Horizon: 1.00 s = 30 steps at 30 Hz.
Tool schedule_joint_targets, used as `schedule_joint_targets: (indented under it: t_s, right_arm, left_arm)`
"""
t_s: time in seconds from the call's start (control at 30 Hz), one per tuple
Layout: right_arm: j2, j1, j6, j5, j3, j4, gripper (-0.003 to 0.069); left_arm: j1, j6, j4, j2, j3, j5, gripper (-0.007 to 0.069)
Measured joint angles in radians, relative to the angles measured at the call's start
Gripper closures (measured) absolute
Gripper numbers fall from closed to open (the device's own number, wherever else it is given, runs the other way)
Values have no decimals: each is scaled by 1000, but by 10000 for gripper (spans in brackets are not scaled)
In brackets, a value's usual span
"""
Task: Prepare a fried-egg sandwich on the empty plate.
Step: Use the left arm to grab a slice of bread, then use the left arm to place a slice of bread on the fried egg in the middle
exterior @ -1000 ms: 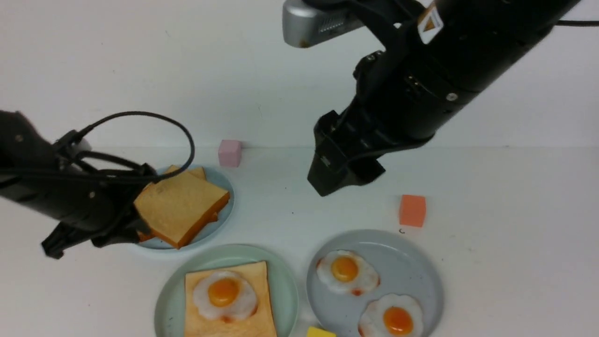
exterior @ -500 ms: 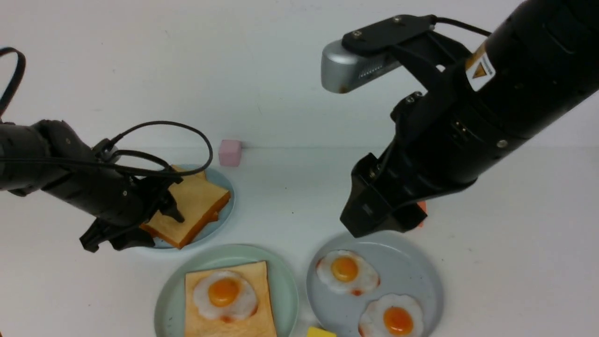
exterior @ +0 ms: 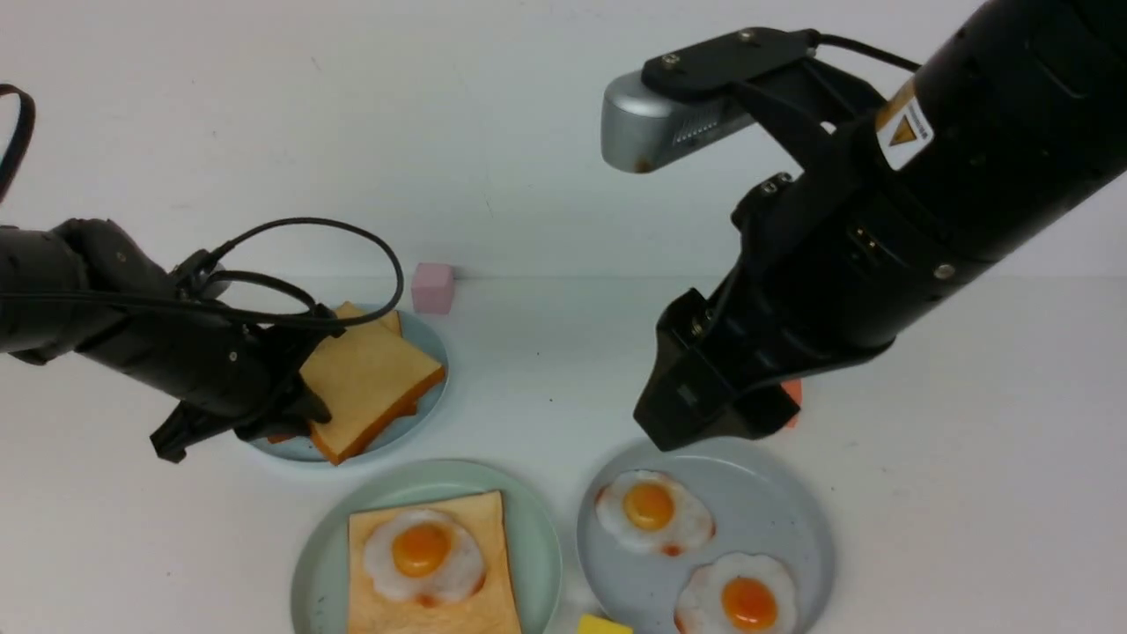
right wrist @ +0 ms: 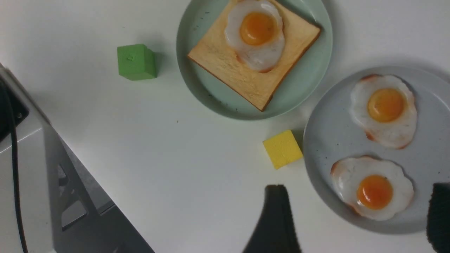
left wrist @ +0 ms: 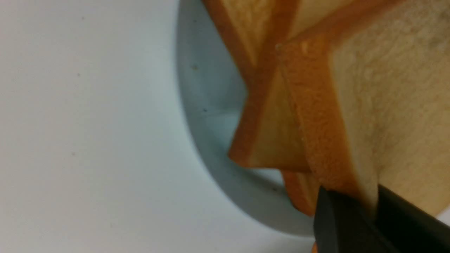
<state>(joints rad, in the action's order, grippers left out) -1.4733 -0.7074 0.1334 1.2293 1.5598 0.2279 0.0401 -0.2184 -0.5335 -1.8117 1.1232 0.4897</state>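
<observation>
The pale mint-green plate (exterior: 539,528) at the front holds one toast slice (exterior: 371,608) topped with a fried egg (exterior: 423,553); the right wrist view shows this plate (right wrist: 318,73) too. Behind it to the left, a stack of toast slices (exterior: 374,374) lies on a light-blue plate (exterior: 433,352). My left gripper (exterior: 295,412) is shut on the near edge of the top slice (left wrist: 386,105), its fingers (left wrist: 337,218) pinching the crust. My right gripper (exterior: 704,427) hangs open above the grey-blue plate (exterior: 784,502), both eggs (right wrist: 374,191) lying well below its fingertips.
Two fried eggs (exterior: 653,512) (exterior: 747,600) lie on the grey-blue plate. A pink cube (exterior: 432,287) stands at the back. An orange cube (exterior: 794,394) is mostly hidden behind my right arm. A yellow cube (right wrist: 282,149) and a green cube (right wrist: 137,62) sit near the front edge.
My left gripper opened, slid onto the stack and closed on the top slice, which has shifted slightly. My right arm swung right and down over the grey-blue plate, then held still.
</observation>
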Motion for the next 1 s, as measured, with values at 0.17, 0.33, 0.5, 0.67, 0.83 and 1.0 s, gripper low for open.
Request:
schedule_joint_targets:
  t_s: [0.17, 0.33, 0.5, 0.67, 0.83, 1.0]
  right_arm:
    - [0, 0, 0, 3, 0, -2, 110]
    - [0, 0, 2, -3, 0, -2, 110]
    - [0, 0, 3, -15, -10, 1, 110]
    - [0, 0, 3, -32, -12, 7, 110]
    - [0, 0, 3, -35, -12, 20, 110]
    - [0, 0, 3, -35, -12, 23, 110]
  left_arm:
    - [2, 88, 31, 134, -13, 84, 563]
    - [73, 287, -8, 269, -117, 180, 563]
    - [133, 454, -116, 265, -261, 199, 563]
    - [139, 556, -208, 227, -318, 168, 563]
    - [139, 567, -224, 194, -318, 130, 563]
    - [139, 567, -212, 185, -318, 126, 539]
